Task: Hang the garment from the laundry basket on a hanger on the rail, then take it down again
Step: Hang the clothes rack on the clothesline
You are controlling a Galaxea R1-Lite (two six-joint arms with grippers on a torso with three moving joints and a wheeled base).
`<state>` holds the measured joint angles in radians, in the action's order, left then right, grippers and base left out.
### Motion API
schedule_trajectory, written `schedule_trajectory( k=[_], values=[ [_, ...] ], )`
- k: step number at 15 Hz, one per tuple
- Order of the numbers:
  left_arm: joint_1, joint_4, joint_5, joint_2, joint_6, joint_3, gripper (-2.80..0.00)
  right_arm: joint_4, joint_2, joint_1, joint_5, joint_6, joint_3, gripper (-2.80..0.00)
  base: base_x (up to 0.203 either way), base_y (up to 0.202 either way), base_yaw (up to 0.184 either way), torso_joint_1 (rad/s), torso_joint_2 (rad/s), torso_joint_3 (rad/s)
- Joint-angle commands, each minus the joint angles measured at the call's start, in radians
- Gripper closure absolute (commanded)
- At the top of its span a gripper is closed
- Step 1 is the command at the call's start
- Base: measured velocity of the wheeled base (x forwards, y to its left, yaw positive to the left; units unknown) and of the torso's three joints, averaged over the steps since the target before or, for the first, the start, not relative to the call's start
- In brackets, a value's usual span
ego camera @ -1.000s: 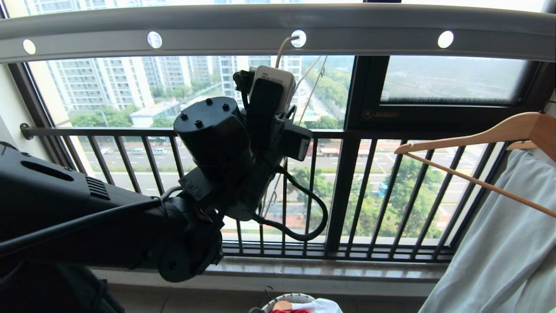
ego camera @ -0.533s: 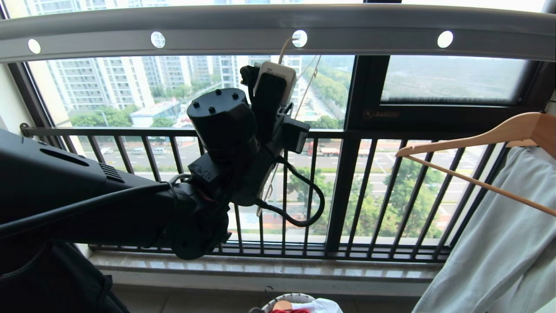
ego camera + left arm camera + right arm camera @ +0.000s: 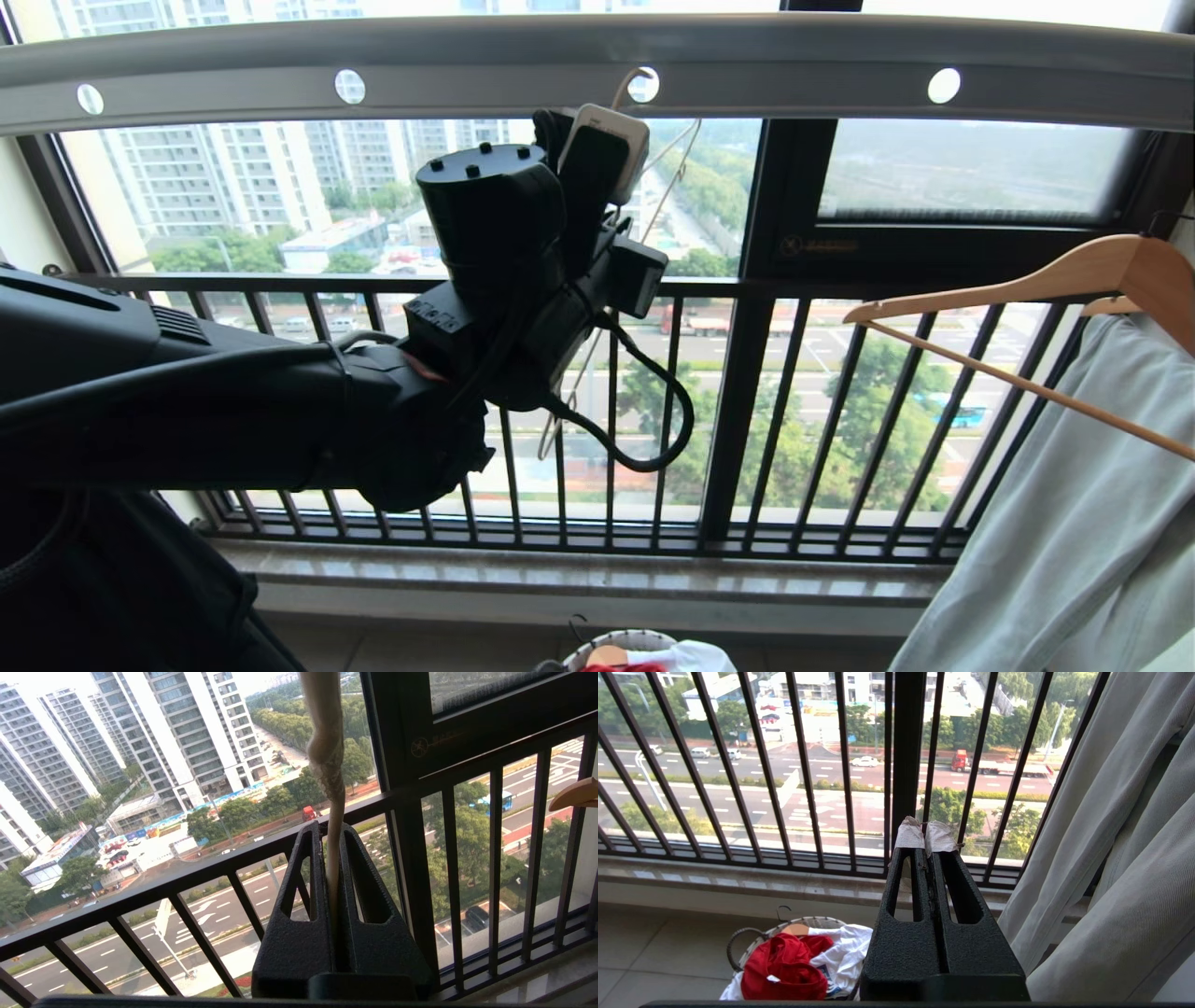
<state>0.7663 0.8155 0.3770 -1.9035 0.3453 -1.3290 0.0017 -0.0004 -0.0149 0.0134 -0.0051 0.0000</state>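
The grey rail [image 3: 803,70] with round holes spans the top of the head view. My left arm [image 3: 495,252] is raised to it. In the left wrist view my left gripper [image 3: 331,828] is shut on the neck of the cream hanger [image 3: 332,858]. The hanger's hook [image 3: 624,86] curves up at one rail hole; I cannot tell whether it passes through. Its thin wires [image 3: 674,168] hang behind the wrist. The red garment [image 3: 784,966] lies crumpled in the laundry basket [image 3: 738,947] on the floor. My right gripper [image 3: 926,835] is parked low, shut and empty.
A light-wood hanger [image 3: 1027,289] carrying a pale grey-green garment [image 3: 1074,523] hangs at the right. The black barred window railing [image 3: 747,289] stands behind the rail. A white garment [image 3: 845,952] lies beside the red one in the basket, whose rim [image 3: 621,642] shows at the bottom.
My left arm has shifted slightly and the wrist has turned a little, carrying the hanger along; its hook still sits at the rail hole. The right arm has not moved.
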Motion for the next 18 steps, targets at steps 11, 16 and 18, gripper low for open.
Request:
schedule_trajectory(
  k=[11, 16, 18],
  values=[
    [-0.007, -0.628, 0.050, 0.088, 0.000, -0.268, 0.00, 0.000, 0.002, 0.000, 0.000, -0.001, 0.000, 0.00, 0.000, 0.000, 0.000, 0.000, 0.00, 0.000],
    [-0.005, -0.732, 0.060, 0.113, -0.005, -0.254, 0.00, 0.000, 0.002, 0.000, 0.000, -0.001, 0.000, 0.00, 0.000, 0.000, 0.000, 0.000, 0.00, 0.000],
    [-0.004, -0.766, 0.062, 0.125, -0.006, -0.238, 0.00, 0.000, 0.002, 0.000, 0.000, 0.000, 0.000, 0.00, 0.000, 0.000, 0.000, 0.000, 0.00, 0.000]
  ],
)
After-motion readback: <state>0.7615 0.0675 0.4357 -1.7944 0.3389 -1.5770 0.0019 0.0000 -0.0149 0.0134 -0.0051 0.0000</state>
